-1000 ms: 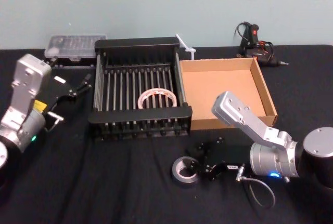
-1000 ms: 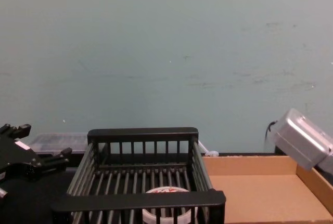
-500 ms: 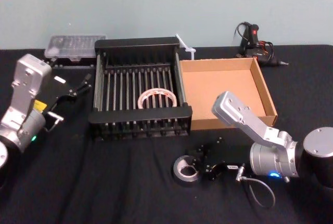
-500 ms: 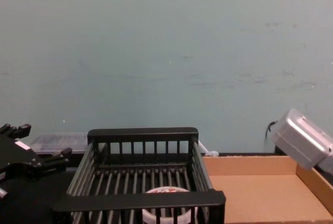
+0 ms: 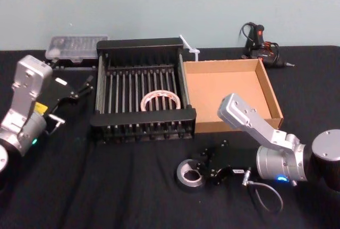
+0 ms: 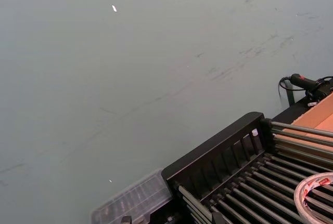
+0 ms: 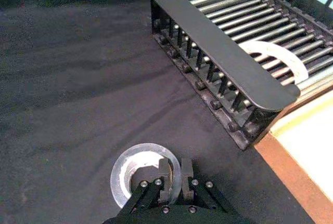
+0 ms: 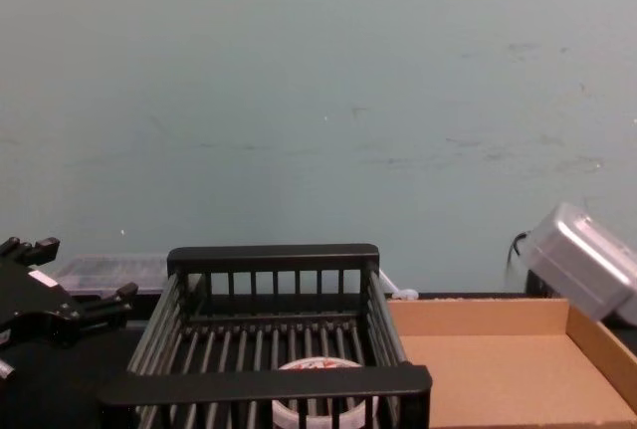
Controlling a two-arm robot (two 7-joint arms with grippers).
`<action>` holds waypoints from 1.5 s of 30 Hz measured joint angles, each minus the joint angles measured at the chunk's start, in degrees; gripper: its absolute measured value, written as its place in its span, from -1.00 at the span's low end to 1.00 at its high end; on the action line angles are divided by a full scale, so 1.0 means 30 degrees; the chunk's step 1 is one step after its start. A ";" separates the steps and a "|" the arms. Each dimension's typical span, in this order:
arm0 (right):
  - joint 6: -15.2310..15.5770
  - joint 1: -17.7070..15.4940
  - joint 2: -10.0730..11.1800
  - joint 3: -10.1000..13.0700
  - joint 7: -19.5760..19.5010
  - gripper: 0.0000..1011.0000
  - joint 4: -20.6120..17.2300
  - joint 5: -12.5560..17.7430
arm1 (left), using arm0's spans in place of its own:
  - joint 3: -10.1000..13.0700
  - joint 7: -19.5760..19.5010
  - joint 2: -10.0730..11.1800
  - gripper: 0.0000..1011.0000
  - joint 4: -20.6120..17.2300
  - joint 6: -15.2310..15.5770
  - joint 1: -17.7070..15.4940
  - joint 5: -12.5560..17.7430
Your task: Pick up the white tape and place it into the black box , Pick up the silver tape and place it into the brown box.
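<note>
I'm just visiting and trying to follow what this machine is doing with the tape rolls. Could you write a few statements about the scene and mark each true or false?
1. The white tape lies inside the black box. True.
2. The silver tape is in the brown box. False: it lies on the table in front of the boxes.
3. The right gripper is pinching the silver tape's wall. True.
4. The left gripper holds a tape roll. False: it is empty, left of the black box.
</note>
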 joint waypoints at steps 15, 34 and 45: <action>-0.0223 -0.0353 0.0592 0.0798 -0.0233 -0.71 -0.0903 0.0862 | 0.0000 0.0000 0.0000 0.98 0.0000 0.0000 0.0000 -0.0001; -0.0287 -0.0451 0.0903 0.2663 -0.2060 -0.71 -0.0697 0.1315 | 0.0000 0.0000 0.0000 0.98 0.0000 -0.0001 -0.0001 0.0000; -0.0067 0.0052 0.0123 0.3637 -0.3085 -0.71 0.0815 0.1082 | 0.0000 0.0000 0.0000 0.98 0.0000 0.0000 -0.0001 0.0000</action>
